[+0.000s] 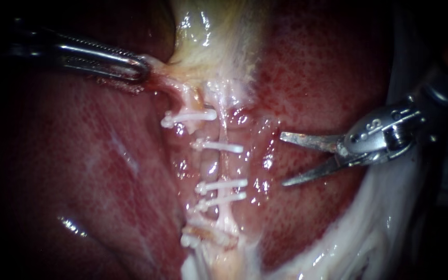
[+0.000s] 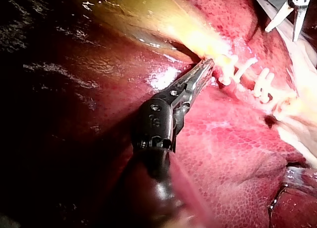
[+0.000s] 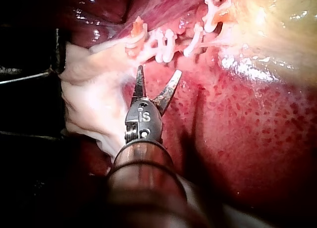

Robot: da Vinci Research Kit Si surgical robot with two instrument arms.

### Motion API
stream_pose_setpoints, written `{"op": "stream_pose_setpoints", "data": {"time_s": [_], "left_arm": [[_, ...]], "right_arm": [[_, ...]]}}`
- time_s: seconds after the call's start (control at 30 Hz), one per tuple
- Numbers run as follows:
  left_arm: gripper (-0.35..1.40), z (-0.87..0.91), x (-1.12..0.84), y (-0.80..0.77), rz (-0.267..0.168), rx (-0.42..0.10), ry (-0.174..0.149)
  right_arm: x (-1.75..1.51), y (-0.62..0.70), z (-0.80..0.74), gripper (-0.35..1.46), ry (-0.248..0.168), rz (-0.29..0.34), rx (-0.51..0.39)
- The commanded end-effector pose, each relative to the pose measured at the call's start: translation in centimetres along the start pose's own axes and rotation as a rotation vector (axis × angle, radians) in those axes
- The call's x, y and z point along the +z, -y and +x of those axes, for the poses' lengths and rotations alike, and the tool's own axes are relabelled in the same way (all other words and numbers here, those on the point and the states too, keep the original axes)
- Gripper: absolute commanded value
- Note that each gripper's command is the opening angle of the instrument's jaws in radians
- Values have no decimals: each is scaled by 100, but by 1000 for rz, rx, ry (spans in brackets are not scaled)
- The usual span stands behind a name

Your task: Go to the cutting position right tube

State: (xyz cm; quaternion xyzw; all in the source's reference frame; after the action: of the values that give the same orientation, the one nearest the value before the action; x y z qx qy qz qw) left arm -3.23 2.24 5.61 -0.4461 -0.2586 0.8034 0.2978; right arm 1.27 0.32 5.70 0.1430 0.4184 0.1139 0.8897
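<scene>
Liver (image 1: 79,171), dark red, mottled, wet, fills the field. Pale yellow glistening gallbladder (image 1: 208,31) hangs above centre. Slim steel left instrument (image 1: 143,70): claw clamped on the gallbladder's tapering end. Bladed steel right instrument (image 1: 282,159): claw apart, empty, level with the right tube (image 1: 225,166), a thin pale strand, near it but not touching. Small white plastic clips (image 1: 221,185) cross the strand.

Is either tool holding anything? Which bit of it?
The left instrument grips the gallbladder at its narrow end, beside the clips. The right instrument is open and holds nothing.
</scene>
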Motion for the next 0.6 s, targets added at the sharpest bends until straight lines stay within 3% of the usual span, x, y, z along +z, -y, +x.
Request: {"op": "stream_pose_setpoints", "data": {"time_s": [0.03, 0.2, 0.33, 0.43, 0.6], "left_arm": [[-35, 3, -6, -1, -3, -1, 1], [-35, 24, -42, -6, 9, -19, -5], [-35, 34, -63, -10, 26, -3, -20], [-35, 34, -67, -12, 29, -4, -20], [-35, 34, -65, -12, 31, -4, -21]], "right_arm": [[0, 1, 1, 144, -1, 3, 2], [1, 1, 2, 144, -1, 3, 2], [5, 0, 5, 144, -7, 26, 4], [14, 0, 10, 144, -15, 54, 0], [38, 4, 14, 144, -25, 124, 133]]}}
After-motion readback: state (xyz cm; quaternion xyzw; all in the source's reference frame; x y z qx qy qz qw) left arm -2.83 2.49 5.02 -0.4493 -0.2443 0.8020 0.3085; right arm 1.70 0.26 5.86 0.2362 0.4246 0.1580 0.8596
